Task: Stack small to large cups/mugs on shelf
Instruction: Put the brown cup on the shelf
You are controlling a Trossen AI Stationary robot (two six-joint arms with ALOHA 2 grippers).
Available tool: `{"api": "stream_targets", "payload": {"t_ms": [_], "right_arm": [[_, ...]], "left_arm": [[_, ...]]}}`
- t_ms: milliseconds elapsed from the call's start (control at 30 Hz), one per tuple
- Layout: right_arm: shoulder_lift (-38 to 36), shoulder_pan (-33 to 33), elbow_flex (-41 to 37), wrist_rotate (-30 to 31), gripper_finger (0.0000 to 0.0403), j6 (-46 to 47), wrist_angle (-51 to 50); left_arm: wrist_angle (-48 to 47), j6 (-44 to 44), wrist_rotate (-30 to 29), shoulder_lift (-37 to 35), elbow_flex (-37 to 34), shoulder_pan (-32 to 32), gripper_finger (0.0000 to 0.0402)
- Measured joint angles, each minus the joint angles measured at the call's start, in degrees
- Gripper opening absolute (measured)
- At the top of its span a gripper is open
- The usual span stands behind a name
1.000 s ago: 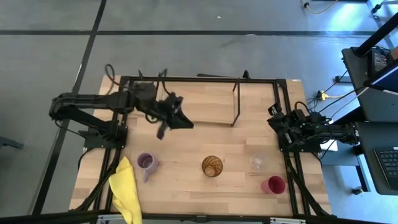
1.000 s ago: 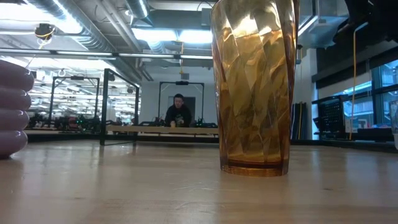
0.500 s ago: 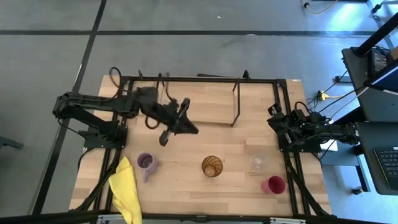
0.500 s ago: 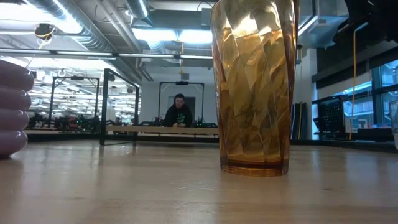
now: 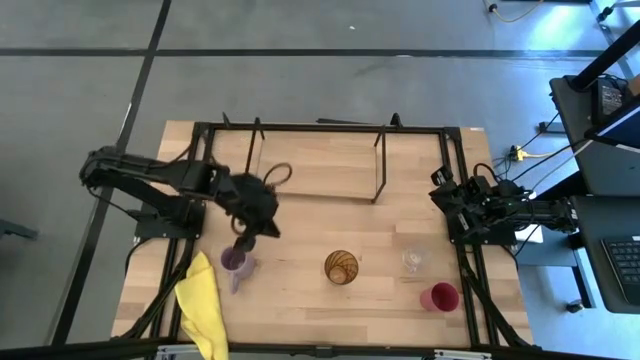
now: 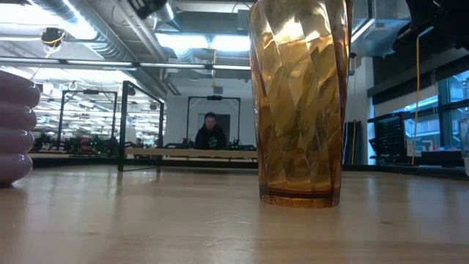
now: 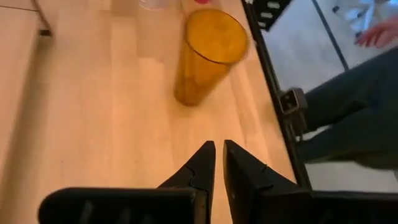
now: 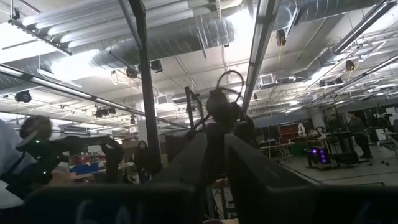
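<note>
The light purple mug (image 5: 236, 264) stands near the table's left, beside the yellow cloth (image 5: 203, 308). The amber tumbler (image 5: 341, 267) stands mid-table, the clear glass (image 5: 414, 260) to its right and the red cup (image 5: 440, 296) nearer the front edge. The shelf (image 5: 318, 168) stands at the far side with nothing on its board. My left gripper (image 5: 240, 246) hangs shut high above the table, to the right of the mug, slanting downward, touching nothing. In the left wrist view its fingertips (image 7: 218, 149) point toward the tumbler (image 7: 208, 56). My right gripper (image 5: 447, 196) rests folded at the right edge, slightly open.
The black frame (image 5: 455, 230) rims the table. In the low view the tumbler (image 6: 300, 103) fills the middle and the mug (image 6: 11, 128) shows at the left edge; a person (image 6: 210, 132) sits far behind. Bare wood lies between the shelf and the cups.
My left gripper has swung from beside the shelf's left end toward the table's near edge and the purple mug, sinking and tipping from nearly level to slanting down. It has stayed shut. No cup has moved.
</note>
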Motion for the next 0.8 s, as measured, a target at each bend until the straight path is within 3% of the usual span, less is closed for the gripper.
{"api": "stream_targets", "payload": {"t_ms": [133, 267, 567, 800], "right_arm": [[0.0, 0.0, 0.0, 0.0, 0.0059, 0.0, 0.0], [0.0, 0.0, 0.0, 0.0, 0.0059, 0.2, 0.0], [0.0, 0.0, 0.0, 0.0, 0.0059, 0.0, -0.5], [0.0, 0.0, 0.0, 0.0, 0.0059, 0.1, -0.5]], "left_arm": [[-8.9, 3.3, -7.0, 0.1, 3.6, -5.7, 0.0022], [-8.0, 7.1, -9.2, 3.4, 12.4, -6.3, 0.001], [-15.4, 17.6, -10.4, 20.3, 31.0, -2.8, 0.0004], [-22.4, 14.3, -10.5, 33.1, 39.8, 2.2, 0.0015]]}}
